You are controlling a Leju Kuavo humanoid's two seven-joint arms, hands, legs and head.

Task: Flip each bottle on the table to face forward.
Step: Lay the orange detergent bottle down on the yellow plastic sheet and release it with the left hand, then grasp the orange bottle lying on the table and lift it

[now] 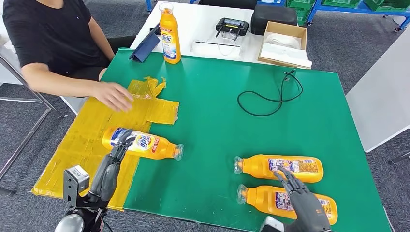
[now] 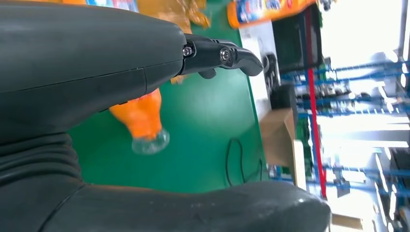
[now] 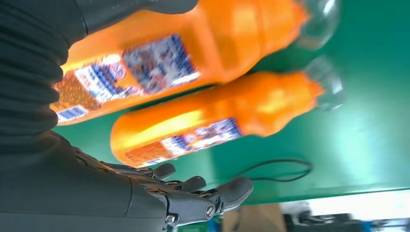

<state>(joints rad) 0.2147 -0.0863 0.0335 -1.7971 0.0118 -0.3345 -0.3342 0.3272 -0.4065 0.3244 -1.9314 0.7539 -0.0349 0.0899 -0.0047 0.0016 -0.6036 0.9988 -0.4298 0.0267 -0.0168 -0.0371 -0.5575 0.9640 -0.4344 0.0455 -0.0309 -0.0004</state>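
Three orange bottles lie on the green table (image 1: 217,111). The left bottle (image 1: 145,144) (image 2: 142,121) lies partly on a yellow sheet, blue logo label up and clear cap to the right. My left hand (image 1: 115,159) (image 2: 96,67) hovers at its base end, fingers (image 2: 217,54) spread and fingertips at the label. On the right, the far bottle (image 1: 283,167) (image 3: 212,128) and the near bottle (image 1: 263,197) (image 3: 159,67) lie side by side, small-print labels up and caps to the left. My right hand (image 1: 300,195) (image 3: 121,198) hangs open above the near bottle, fingertips over the far one.
A fourth orange bottle (image 1: 170,36) stands upright at the table's far edge. A person sits at the far left with a hand (image 1: 113,95) over the yellow sheet (image 1: 82,140). A black cable (image 1: 270,96) lies at the back right. Behind it are a cardboard box (image 1: 285,43) and a black device (image 1: 232,26).
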